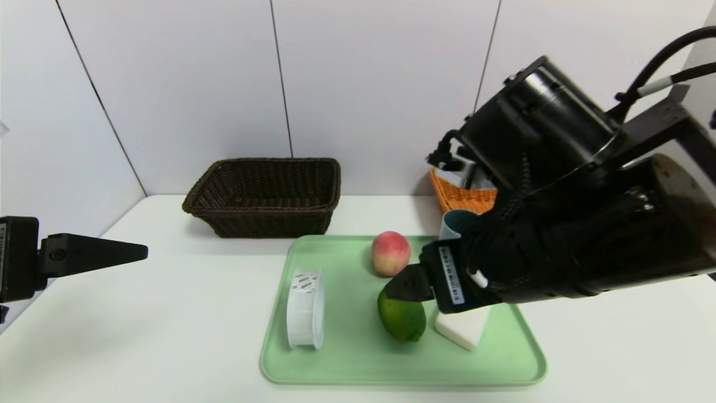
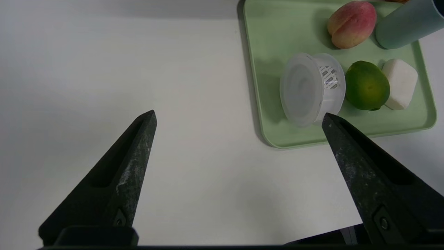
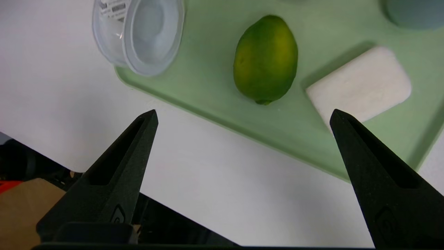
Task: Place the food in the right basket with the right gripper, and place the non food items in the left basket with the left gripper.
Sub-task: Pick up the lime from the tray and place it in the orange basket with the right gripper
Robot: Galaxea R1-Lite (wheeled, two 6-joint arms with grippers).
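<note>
Right gripper [image 3: 242,114]: mine, jaws spread wide and empty, angled down over the near edge of the tray [image 1: 347,369].
Left gripper [image 2: 239,119]: also wide open and empty, well above the bare worktop [image 1: 168,336], off the tray's left side.
Key relation: the lime [image 3: 266,59] lies just ahead of my right gripper, between the lines of its two fingers; its long axis runs roughly along my pointing direction, so the jaws would close across its short width. My right arm is clearly the nearer one to it.
Peach [image 1: 390,253]: beyond the lime, farther back on the tray, round, matte pink-red and yellow.
Lime surface: glossy, smooth, oval; I judge it may slip or roll if pinched off-centre.
Block [image 3: 359,83]: white, rounded rectangle, just beside the lime on its right.
Spool [image 2: 312,88]: translucent white plastic, lying on its side, nearest my left gripper.
Cup [image 2: 406,24]: blue-grey, at the tray's far right corner.
Left basket [image 1: 263,196]: dark woven wicker, behind the tray, left.
Right basket [image 1: 461,196]: orange wicker, mostly hidden behind my right arm.
</note>
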